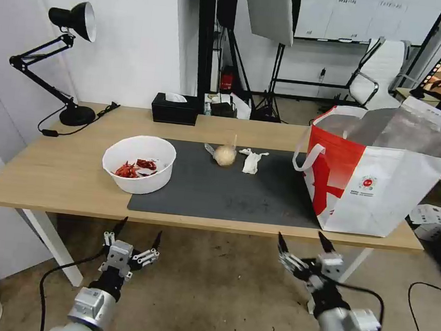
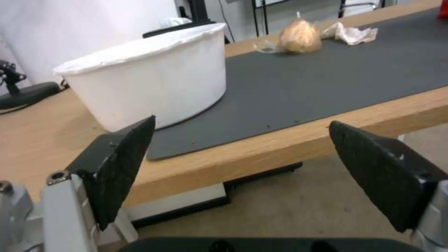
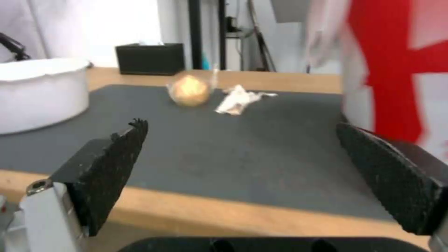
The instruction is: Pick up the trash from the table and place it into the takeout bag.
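The long light-wood table [image 1: 48,170] carries a flat, matte dark grey mat [image 1: 229,187] that reaches its front edge. At the table's right end stands the boxy takeout bag [image 1: 385,186], smooth white with a red side panel, crinkled silver foil lining and soft loop handles. On the mat's left edge sits a round white bowl [image 1: 138,164] holding wrinkled red chillies. Near the mat's back edge lie a beige ball in clear wrap [image 1: 225,155] and, just beside it, a crumpled white tissue [image 1: 252,161]. Below the front edge, the left gripper [image 1: 138,235] and right gripper [image 1: 304,243] hover with textured black fingers spread, empty.
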Available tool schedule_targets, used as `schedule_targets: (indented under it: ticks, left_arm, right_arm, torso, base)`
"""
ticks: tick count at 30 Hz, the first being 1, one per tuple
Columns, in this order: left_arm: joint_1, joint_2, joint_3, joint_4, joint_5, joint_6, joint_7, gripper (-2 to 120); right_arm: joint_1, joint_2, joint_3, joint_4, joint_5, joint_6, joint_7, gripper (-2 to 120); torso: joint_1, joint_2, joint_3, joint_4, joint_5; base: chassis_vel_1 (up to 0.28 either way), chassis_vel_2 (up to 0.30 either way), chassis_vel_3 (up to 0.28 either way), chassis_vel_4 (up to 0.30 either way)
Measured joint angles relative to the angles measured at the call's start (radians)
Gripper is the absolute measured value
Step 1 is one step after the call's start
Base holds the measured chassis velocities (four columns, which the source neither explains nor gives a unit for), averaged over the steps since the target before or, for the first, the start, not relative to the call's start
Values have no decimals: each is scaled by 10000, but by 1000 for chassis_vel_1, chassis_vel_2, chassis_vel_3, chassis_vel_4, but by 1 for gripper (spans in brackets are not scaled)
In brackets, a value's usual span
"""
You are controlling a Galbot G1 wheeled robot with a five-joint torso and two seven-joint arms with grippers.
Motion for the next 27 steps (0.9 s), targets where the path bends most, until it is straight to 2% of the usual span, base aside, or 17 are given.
schedule_targets:
  ticks: [5,8,11,12,15,16,18,19,22,23,26,27]
  left_arm:
    - [41,-135,-36,-129,7,232,0,100]
    - [88,-172,-146,-153,-4,289,2,100]
    - [83,-174,-235,-130,-17,295,-8,100]
    - [70,-168,-399,-83,-88,296,-26,100]
    - [-12,-137,-574,113,-284,288,-72,100]
    - [-12,-137,-574,113,-284,288,-72,100]
    - [-91,-174,-561,188,-313,286,-80,100]
    - [-91,-174,-561,188,-313,286,-80,100]
    - [-200,-288,-608,308,-316,286,-89,100]
    - [-200,-288,-608,308,-316,286,-89,100]
    - [-128,-325,-745,413,-328,244,-96,100]
    - [-128,-325,-745,413,-328,244,-96,100]
  right_arm:
    - [1230,-399,-592,-472,369,-330,281,100]
    - [2758,-700,-1308,-1144,988,-887,710,100]
    - [3502,-754,-1717,-1619,1372,-1099,946,100]
    - [4591,-729,-2320,-2236,1934,-1347,1370,100]
    - [7111,-312,-3813,-3744,3196,-1808,2609,100]
    - [7111,-312,-3813,-3744,3196,-1808,2609,100]
    - [8572,-3,-4531,-4842,3787,-2055,3227,100]
    - [8572,-3,-4531,-4842,3787,-2055,3227,100]
    - [10652,510,-5318,-6641,4302,-2649,4148,100]
    - [10652,510,-5318,-6641,4302,-2649,4148,100]
    - [11930,1139,-5679,-8348,4643,-3270,4698,100]
    - [11930,1139,-5679,-8348,4643,-3270,4698,100]
  torso:
    - [0,0,1,1,1]
    - [1,0,1,3,-2]
    - [0,0,1,-3,-1]
    - [0,1,0,-3,-1]
    - [2,-1,2,4,-3]
    - [2,-1,2,4,-3]
    - [2,-1,2,6,-1]
    - [2,-1,2,6,-1]
    - [2,0,1,1,-5]
    - [2,0,1,1,-5]
    - [2,-1,1,2,-3]
    - [2,-1,1,2,-3]
  base:
    - [0,0,0,0]
    - [0,0,0,0]
    - [0,0,0,0]
    - [0,0,0,0]
    - [0,0,0,0]
    - [0,0,0,0]
    - [0,0,0,0]
    - [0,0,0,0]
    - [0,0,0,0]
    - [0,0,0,0]
    - [0,0,0,0]
    - [0,0,0,0]
